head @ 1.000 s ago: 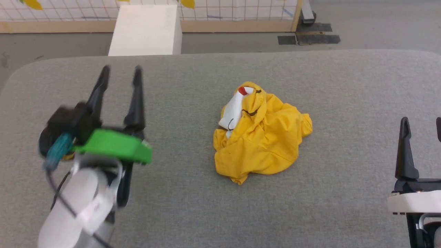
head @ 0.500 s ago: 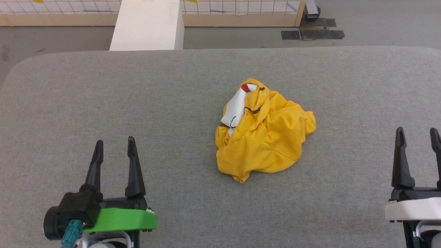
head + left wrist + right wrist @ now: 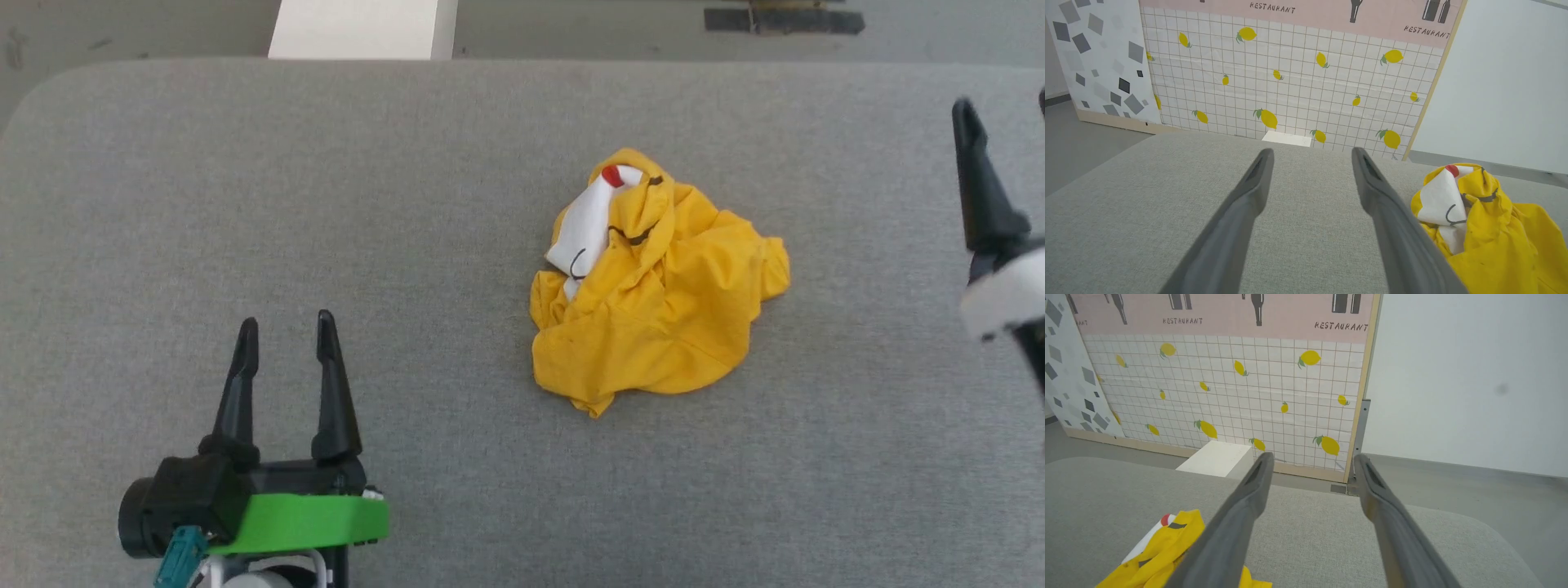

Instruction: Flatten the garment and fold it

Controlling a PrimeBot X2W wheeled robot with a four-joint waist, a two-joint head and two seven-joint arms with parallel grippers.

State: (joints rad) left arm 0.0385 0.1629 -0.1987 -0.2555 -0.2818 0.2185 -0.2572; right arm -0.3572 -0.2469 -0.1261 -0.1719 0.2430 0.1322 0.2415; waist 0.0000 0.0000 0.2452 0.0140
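Note:
The garment [image 3: 661, 286] is a bright yellow crumpled heap with a white patch, a red dot and thin black lines, lying right of the table's centre. My left gripper [image 3: 286, 322] is open at the lower left, well apart from the cloth, with nothing between its fingers. In the left wrist view the garment [image 3: 1494, 228] lies just right of the open left gripper [image 3: 1312, 151]. My right gripper [image 3: 1004, 102] is open at the right edge, raised and apart from the heap. In the right wrist view the garment [image 3: 1155, 555] sits low left of the open right gripper [image 3: 1314, 456].
The grey fabric-covered table [image 3: 367, 180] has rounded far corners. A white box [image 3: 359, 28] stands on the floor past its far edge, and black tape strips [image 3: 784, 18] lie on the floor. A lemon-patterned panel [image 3: 1290, 81] stands behind.
The left gripper dropped from mid-left to the lower left. The right gripper moved from the lower right up to the upper right. The head camera shifted; the garment has not changed shape.

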